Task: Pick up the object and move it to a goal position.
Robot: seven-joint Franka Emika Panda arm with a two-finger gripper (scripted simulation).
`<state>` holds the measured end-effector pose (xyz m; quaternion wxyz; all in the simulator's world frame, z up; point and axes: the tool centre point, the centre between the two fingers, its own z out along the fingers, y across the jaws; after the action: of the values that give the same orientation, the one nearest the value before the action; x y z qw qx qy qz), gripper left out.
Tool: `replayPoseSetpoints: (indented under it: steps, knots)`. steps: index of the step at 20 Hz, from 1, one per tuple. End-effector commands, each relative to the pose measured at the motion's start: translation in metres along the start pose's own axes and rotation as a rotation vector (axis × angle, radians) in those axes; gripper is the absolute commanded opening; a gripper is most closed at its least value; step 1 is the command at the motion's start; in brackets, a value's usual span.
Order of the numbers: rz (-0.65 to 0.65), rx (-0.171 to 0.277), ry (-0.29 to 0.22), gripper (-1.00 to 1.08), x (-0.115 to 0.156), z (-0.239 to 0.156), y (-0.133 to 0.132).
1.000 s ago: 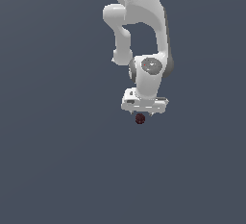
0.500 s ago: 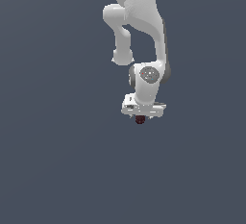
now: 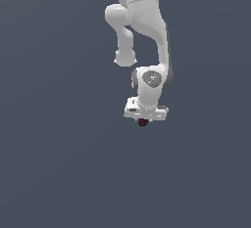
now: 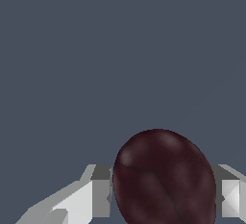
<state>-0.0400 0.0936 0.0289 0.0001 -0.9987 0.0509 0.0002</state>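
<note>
The object, a small dark maroon ball (image 3: 142,122) with a mottled skin, peeks out just under the white hand of the arm in the exterior view. In the wrist view the ball (image 4: 164,179) fills the space between the two pale fingers (image 4: 98,192), which press against its sides. My gripper (image 3: 143,121) is shut on the ball, which still rests on the plain grey-blue surface. The fingers themselves are hidden behind the hand in the exterior view.
The white arm (image 3: 144,31) reaches down from the top of the exterior view. Nothing but uniform grey-blue background surrounds it in both views.
The arm has straightened and the hand has sunk slightly lower over the ball in the exterior view. The grip on the ball is new.
</note>
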Motion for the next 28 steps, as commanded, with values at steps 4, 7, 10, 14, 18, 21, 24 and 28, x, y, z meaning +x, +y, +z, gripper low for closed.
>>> replayPoseSetpoints:
  steps: [4,7,10,14,18,21,24,28]
  knots:
    - [0.001,0.000,0.000,-1.00,0.000,0.001,0.000]
    - [0.001,0.000,0.000,-1.00,0.000,0.000,0.000]
    - [0.001,0.000,0.000,-1.00,0.000,-0.003,0.003]
    - [0.001,0.000,0.000,-1.00,-0.002,-0.013,0.010]
    - [0.001,0.000,0.000,-1.00,-0.006,-0.030,0.023]
    - [0.000,0.000,0.000,-1.00,-0.009,-0.048,0.037]
    - [0.000,0.000,0.000,-1.00,-0.013,-0.069,0.053]
    - [0.001,0.001,0.000,-1.00,-0.019,-0.104,0.080]
